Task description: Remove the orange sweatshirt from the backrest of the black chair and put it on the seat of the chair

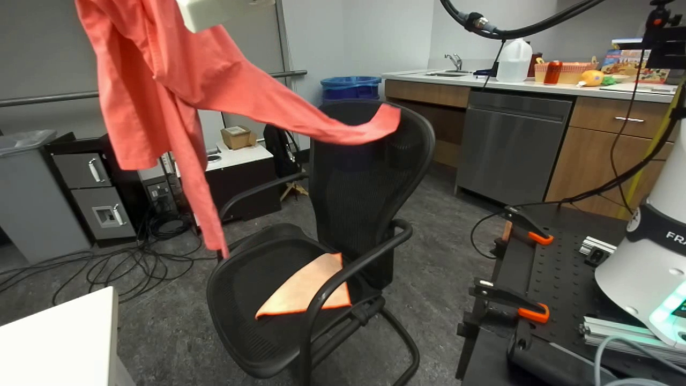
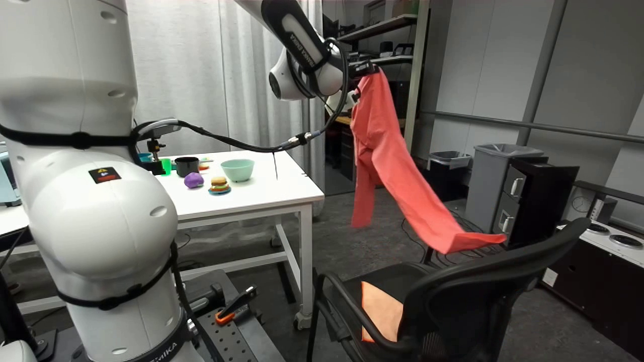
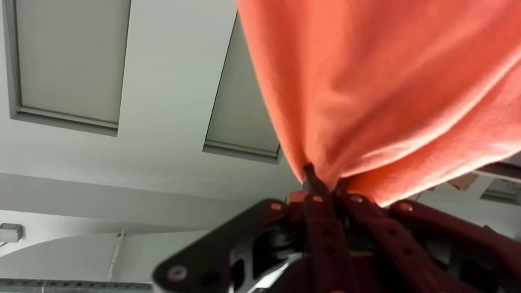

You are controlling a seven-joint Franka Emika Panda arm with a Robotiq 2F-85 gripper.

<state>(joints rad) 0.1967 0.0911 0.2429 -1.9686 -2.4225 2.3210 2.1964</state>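
Fingers are clenched on the sweatshirt hanging below them. Probably light, super floppy; bunched folds should grip best.

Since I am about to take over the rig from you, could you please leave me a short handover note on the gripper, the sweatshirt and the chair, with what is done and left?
Gripper: fingers shut on the orange sweatshirt.
Sweatshirt: hangs from the fingers; one sleeve stretches toward the black backrest. I cannot tell whether its end touches.
Chair seat: bears a pale orange cloth, not the sweatshirt.
Done: sweatshirt grasped and at least mostly off the backrest.
Left: probably free that sleeve if it is caught, then lower the sweatshirt onto the seat and release.
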